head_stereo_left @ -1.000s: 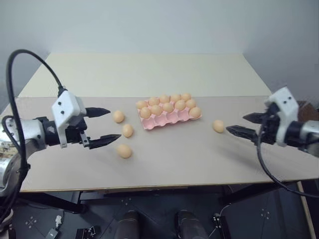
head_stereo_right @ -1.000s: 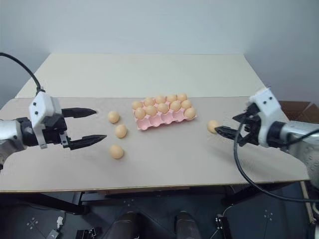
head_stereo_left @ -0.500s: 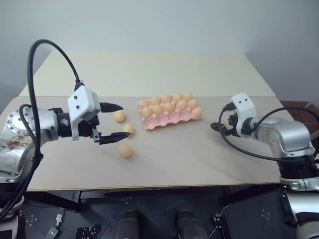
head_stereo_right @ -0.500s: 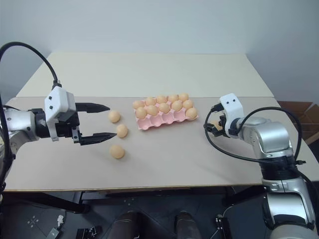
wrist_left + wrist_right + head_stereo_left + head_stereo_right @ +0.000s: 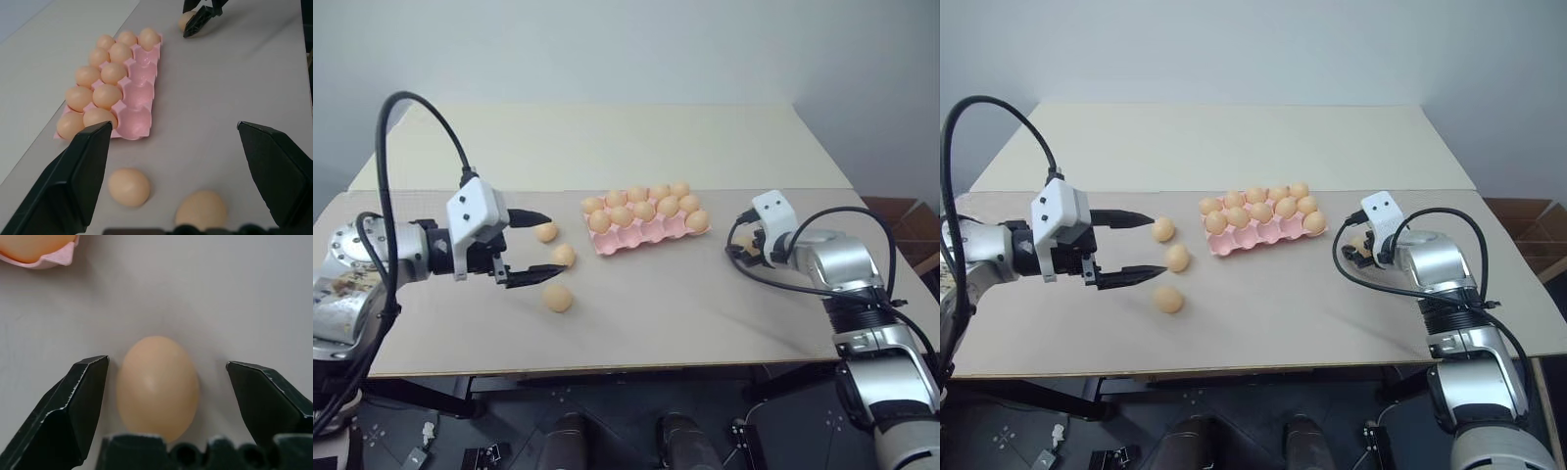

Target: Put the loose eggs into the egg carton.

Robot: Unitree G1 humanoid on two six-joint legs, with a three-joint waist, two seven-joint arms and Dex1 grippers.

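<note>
The right gripper [image 5: 161, 396] stands with fingers wide on either side of one loose egg [image 5: 157, 386] at three o'clock of the pink egg carton [image 5: 641, 235], not touching it, while the left gripper [image 5: 530, 249], also wide, hovers by three eggs [image 5: 558, 298] at nine o'clock.

You see the pale pink moulded egg carton [image 5: 36, 258] cut off at the right wrist frame edge | right gripper [image 5: 748, 247] hides most of one smooth orange-tan egg [image 5: 745, 241] in head views
</note>
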